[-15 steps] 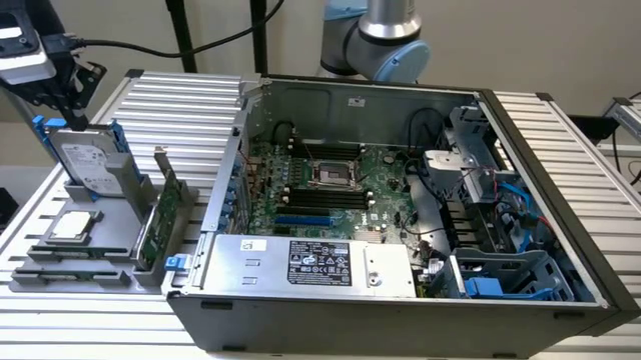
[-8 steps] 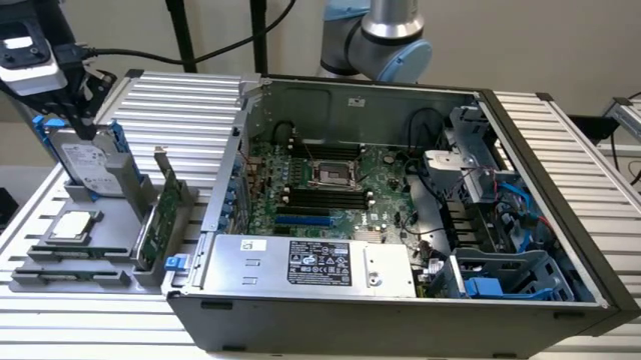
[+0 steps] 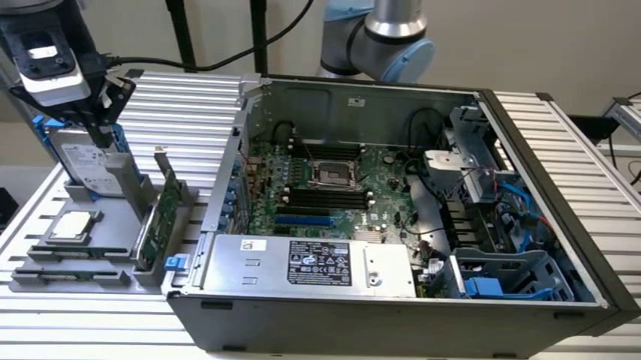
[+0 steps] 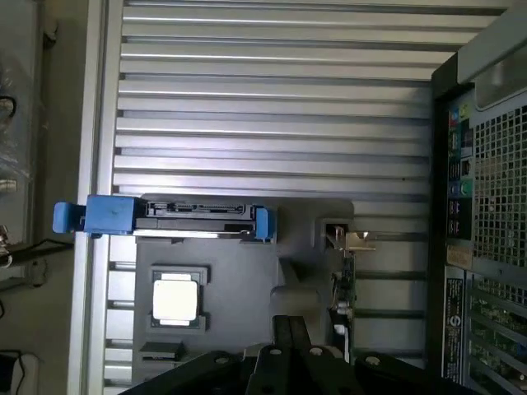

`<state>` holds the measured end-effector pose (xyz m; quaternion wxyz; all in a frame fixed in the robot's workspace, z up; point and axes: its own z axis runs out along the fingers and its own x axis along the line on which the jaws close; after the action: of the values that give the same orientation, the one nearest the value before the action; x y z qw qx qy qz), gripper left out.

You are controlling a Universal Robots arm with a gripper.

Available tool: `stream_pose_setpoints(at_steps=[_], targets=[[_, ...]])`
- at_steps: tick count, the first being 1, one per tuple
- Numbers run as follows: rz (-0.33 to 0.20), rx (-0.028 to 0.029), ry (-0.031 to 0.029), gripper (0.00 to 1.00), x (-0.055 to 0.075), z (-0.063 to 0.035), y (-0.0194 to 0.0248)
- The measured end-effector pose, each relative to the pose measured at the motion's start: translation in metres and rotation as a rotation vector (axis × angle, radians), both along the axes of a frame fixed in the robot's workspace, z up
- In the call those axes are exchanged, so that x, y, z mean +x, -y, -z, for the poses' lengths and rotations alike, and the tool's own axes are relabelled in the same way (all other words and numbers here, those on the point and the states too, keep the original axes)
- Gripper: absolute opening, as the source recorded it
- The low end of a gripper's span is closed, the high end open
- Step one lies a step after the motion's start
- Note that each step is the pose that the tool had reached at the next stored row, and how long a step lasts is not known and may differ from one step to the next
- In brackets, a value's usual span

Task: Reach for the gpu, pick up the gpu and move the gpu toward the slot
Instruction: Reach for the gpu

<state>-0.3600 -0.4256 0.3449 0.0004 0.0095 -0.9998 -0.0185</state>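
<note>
One ribbed metal table [image 3: 90, 330] carries everything. Most of it is taken up by an open computer case [image 3: 561, 225], which lies on its side toward the exterior view's right. Inside the case the green main board [image 3: 341, 187] faces up. A long blue slot [image 3: 303, 220] runs near the board's front edge, and a silver power box [image 3: 311, 262] sits in front of that. Behind the case rises the grey and pale blue robot arm [image 3: 386, 34].

On the exterior view's left, just beside the case, sits a grey holder [image 3: 60, 277] with several pockets. At its far end a silver hard drive [image 3: 85, 169] with blue rails stands on edge.

Closer to the case, the gpu [image 3: 158, 217] stands upright on its long edge in its own groove of the holder. Its green board faces sideways and its narrow silver bracket [image 3: 161, 161] rises at the far end. The gpu is outside the case and well apart from the blue slot. From the wrist camera it shows edge-on as a thin dark strip.

The claw [image 3: 102, 137] hangs over the far end of the holder, in front of the hard drive. Its two dark fingers [image 4: 282, 341] are pressed together to a point and pinch nothing. It is near the gpu but apart from it. Whether the tips touch the hard drive cannot be told. In the wrist view the fingers point over the holder between the gpu and the chip.

That square silver chip [image 3: 72, 225] lies flat in a pocket on the side of the holder away from the case.
</note>
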Motion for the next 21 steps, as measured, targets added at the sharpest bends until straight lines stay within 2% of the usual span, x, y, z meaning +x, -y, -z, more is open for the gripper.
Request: stream_pose_setpoints(at_steps=[8, 21], targets=[[0.000, -0.0059, 0.0036, 0.11, 0.017, 0.0053, 0.0119], [0.000, -0.0153, 0.0154, 0.11, 0.031, 0.0166, 0.0386]])
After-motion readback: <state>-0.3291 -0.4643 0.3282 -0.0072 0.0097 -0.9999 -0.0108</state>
